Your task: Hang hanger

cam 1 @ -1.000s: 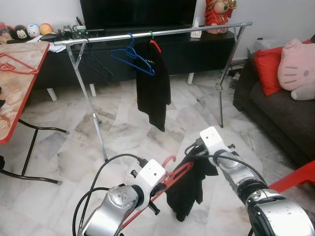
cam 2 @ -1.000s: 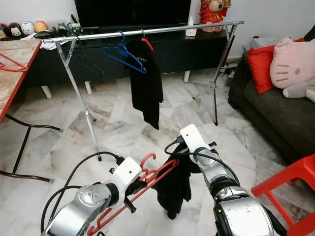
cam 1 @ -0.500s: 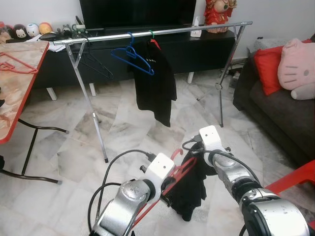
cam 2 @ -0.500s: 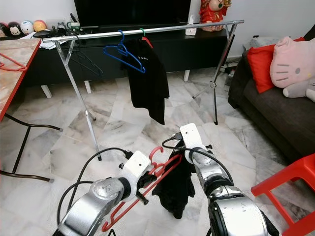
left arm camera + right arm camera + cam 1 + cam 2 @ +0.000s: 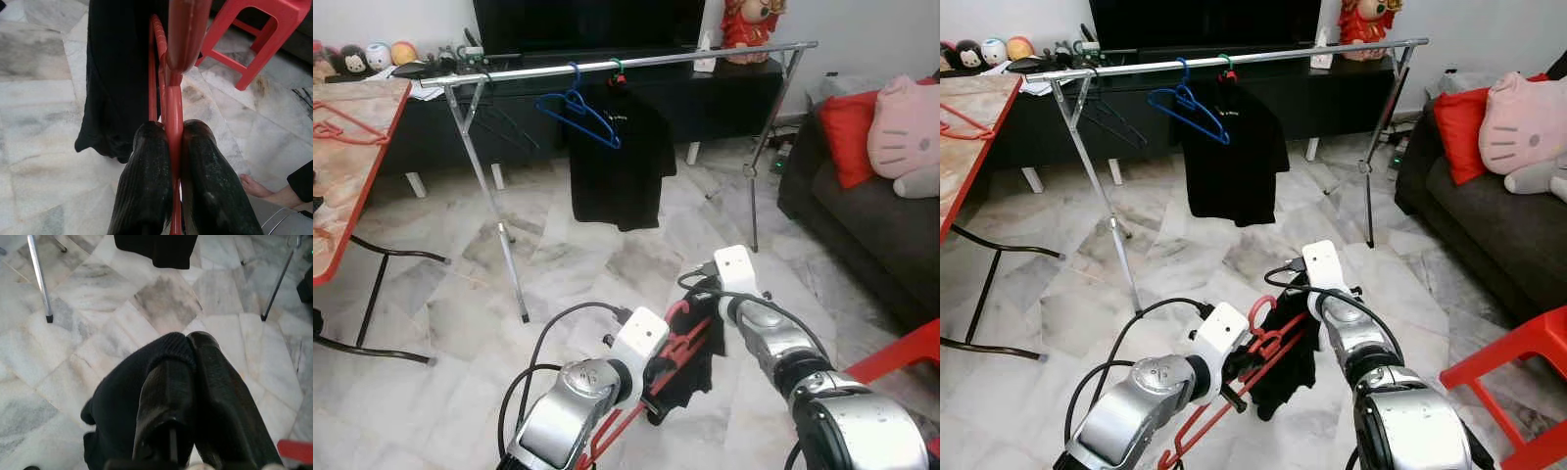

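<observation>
Red plastic hanger (image 5: 680, 343) sits low between my arms, well short of the chrome clothes rail (image 5: 636, 63). My left gripper (image 5: 172, 147) is pinched tight on its stiff, light bar. My right gripper (image 5: 188, 363) is clamped on the black garment (image 5: 1288, 357), soft and floppy. I'd judge the rigid frame the safer hold; the cloth may slide.

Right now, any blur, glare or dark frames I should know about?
Eye views: evenly lit and sharp, mild sheen on the marble floor. Left wrist view: the fingers and red hanger are close up and soft. Right wrist view: dark cloth is soft in the foreground, the floor beyond is crisp.
</observation>
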